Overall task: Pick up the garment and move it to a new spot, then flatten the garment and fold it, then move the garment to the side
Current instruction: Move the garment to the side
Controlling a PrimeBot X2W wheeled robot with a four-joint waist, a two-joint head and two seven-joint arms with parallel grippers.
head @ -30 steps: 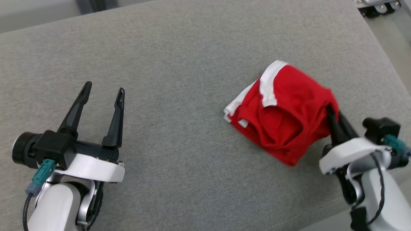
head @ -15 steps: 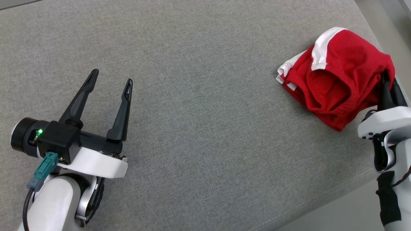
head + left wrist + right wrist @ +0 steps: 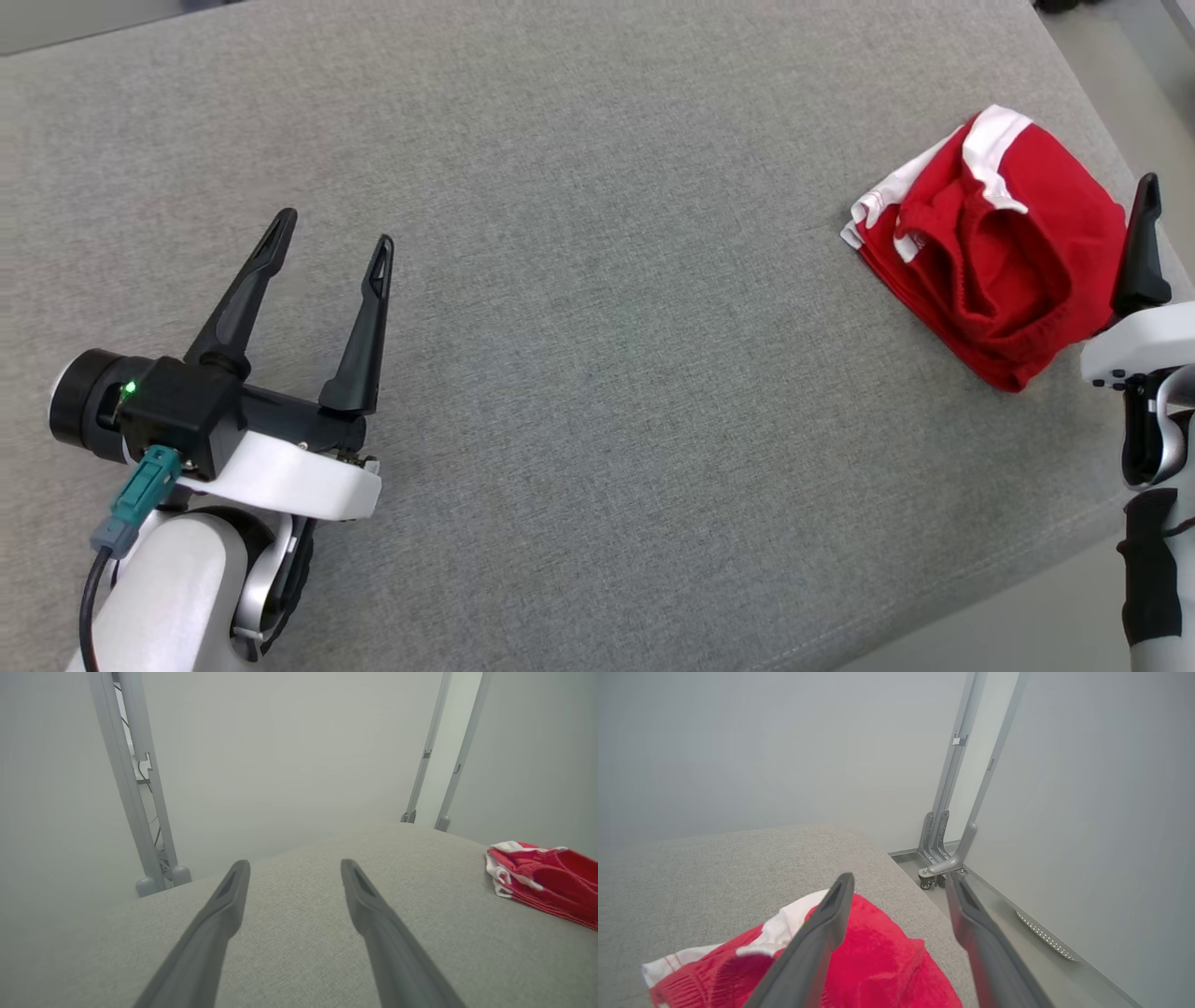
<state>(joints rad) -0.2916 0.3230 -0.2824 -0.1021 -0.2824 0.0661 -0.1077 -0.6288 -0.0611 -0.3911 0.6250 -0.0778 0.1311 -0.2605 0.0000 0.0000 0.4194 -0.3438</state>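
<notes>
The red garment with white trim [image 3: 1004, 271] lies bunched on the grey upholstered surface [image 3: 597, 373]. The right claw [image 3: 900, 882] stands just to the right of the garment, its jaws apart. In the right wrist view the garment lies beneath the claw's left finger and part of the gap. Contact cannot be determined. The left claw [image 3: 334, 230] is well to the left of the garment, jaws apart, above bare fabric.
</notes>
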